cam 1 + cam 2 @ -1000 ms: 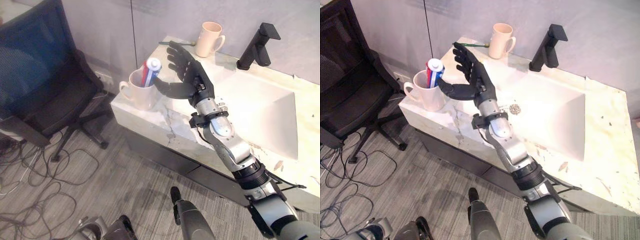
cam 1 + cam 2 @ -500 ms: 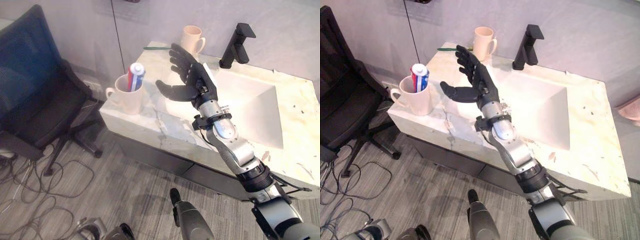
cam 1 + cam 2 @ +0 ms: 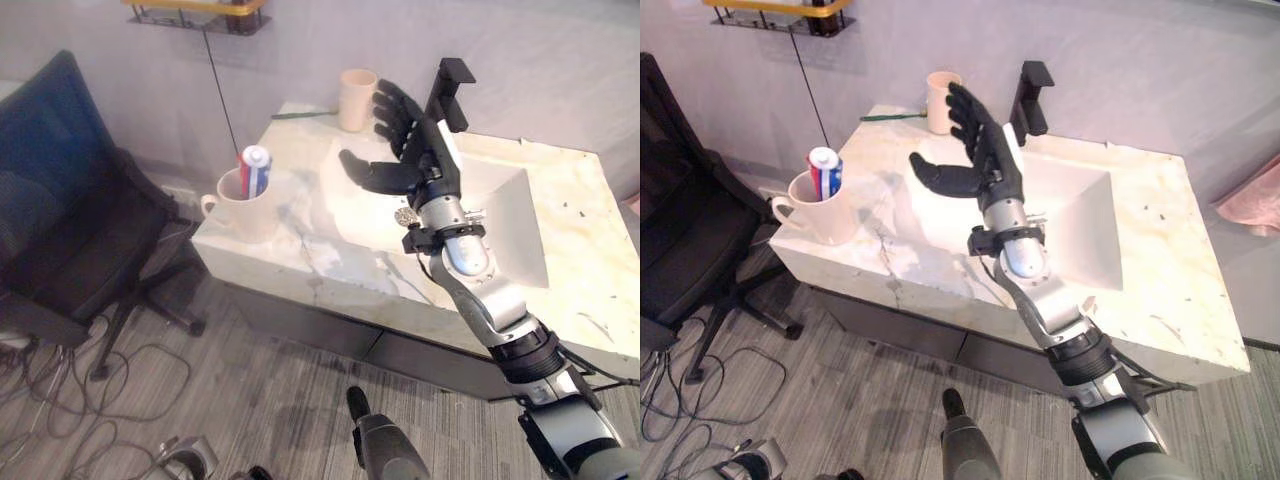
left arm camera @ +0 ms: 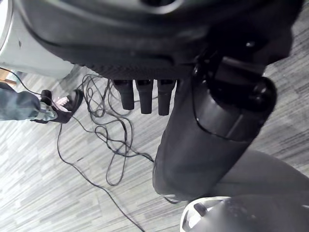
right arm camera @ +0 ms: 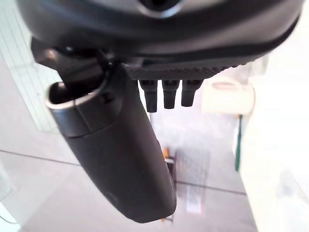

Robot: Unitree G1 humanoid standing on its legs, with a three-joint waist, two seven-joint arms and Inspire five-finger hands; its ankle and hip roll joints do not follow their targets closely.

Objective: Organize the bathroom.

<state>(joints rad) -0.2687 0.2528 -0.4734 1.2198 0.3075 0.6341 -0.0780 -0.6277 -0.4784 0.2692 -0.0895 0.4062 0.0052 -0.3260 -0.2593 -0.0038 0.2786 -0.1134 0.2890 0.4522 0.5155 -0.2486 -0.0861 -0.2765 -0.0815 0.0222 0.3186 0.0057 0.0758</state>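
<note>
Moving off from the front mug (image 3: pixel 245 204) with the toothpaste tube (image 3: pixel 254 170) in it, my right hand (image 3: pixel 412 150) had travelled toward the faucet (image 3: pixel 447 92) over the last second, though my head had also swung, so part of that shift was the camera's; the hand hung above the sink basin (image 3: pixel 1072 222), just in front of the faucet, with fingers straight and spread, thumb held apart, holding nothing; my left hand (image 4: pixel 145 94) pointed at the floor, its fingers relaxed and empty.

The toothpaste tube stood upright in the front mug at the table's (image 3: pixel 900 262) corner farthest from the faucet; the second mug (image 3: pixel 938 102) stood beside the faucet, on its left side, with a green toothbrush (image 3: pixel 892 116) lying flat just beyond it.

I judged the toothbrush was the next thing to tidy; the risks lay in the reach; my fingers were close to the faucet, and a careless sweep could have struck it; passing on toward the toothbrush, my palm could have clipped the second mug and tipped it or pushed it into the basin; the toothbrush lay thin and flat near the table's edge, so a poor pinch might have flicked it off onto the floor.
</note>
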